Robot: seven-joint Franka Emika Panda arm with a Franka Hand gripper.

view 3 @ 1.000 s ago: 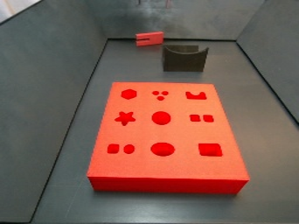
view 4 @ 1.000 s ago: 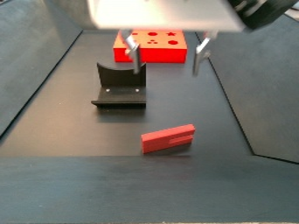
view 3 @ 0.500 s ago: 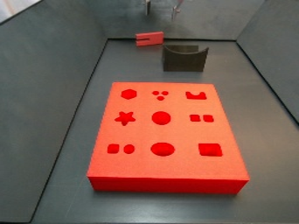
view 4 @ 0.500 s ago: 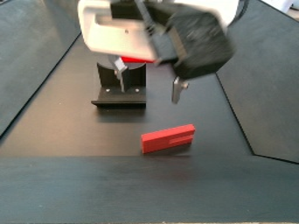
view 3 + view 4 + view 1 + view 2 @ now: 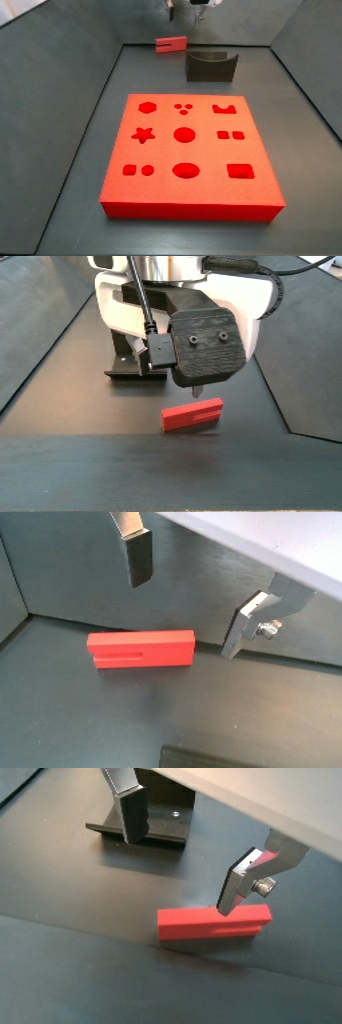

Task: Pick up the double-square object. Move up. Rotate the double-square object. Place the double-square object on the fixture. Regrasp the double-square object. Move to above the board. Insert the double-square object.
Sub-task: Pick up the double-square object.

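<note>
Hanging above the dark surface (image 5: 80, 471), the gripper (image 5: 187, 597) has its jaws spread wide with nothing between them. In both wrist views its two silver fingers (image 5: 243, 880) stand apart over the block (image 5: 142, 650), not touching it. The block is small, red and flat, with a thin slot cut in from one short end, and it lies on the surface against the foot of a grey wall. In a side view the gripper's bulky white and black body fills the upper middle of the frame, one fingertip (image 5: 198, 387) poking down just above the block (image 5: 193, 414), which sits at centre. Behind it, at centre left, stands the dark fixture (image 5: 130, 364). In a side view the block (image 5: 170, 44) lies at the top of the frame, just left of the fixture (image 5: 210, 66), while the big red-orange board (image 5: 187, 152) with shaped holes fills the middle, well apart from both.
</note>
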